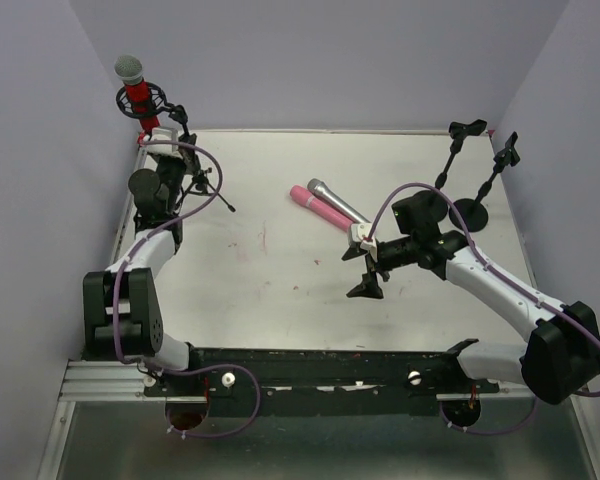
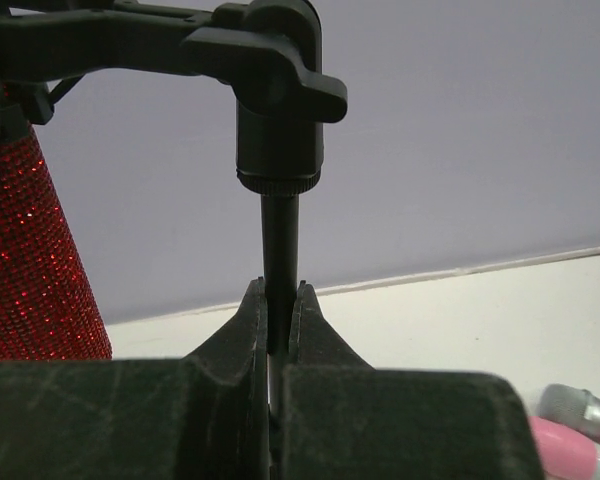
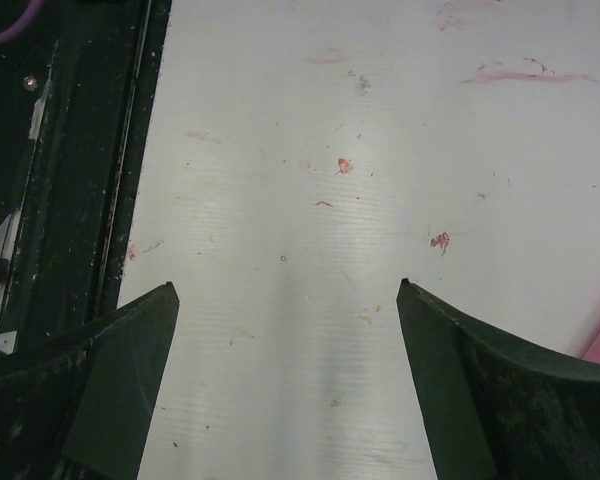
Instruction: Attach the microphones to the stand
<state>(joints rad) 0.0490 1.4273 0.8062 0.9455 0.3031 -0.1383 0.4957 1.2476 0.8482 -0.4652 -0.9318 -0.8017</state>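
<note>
The glittery red microphone [image 1: 136, 96] with a silver mesh head sits in the clip of the tripod stand [image 1: 192, 160] at the back left. It also shows in the left wrist view [image 2: 30, 250]. My left gripper [image 1: 177, 150] [image 2: 278, 292] is shut on the stand's thin black pole [image 2: 279, 240]. The pink microphone [image 1: 314, 206] and the silver-grey microphone [image 1: 336, 201] lie side by side on the table's middle. My right gripper [image 1: 368, 268] [image 3: 286, 288] is open and empty, just in front of them, over bare table.
Two more black stands [image 1: 458, 155] [image 1: 496, 170] with round bases stand at the back right. The arms' black base rail [image 1: 330, 365] runs along the near edge. Purple walls close in the left, back and right sides.
</note>
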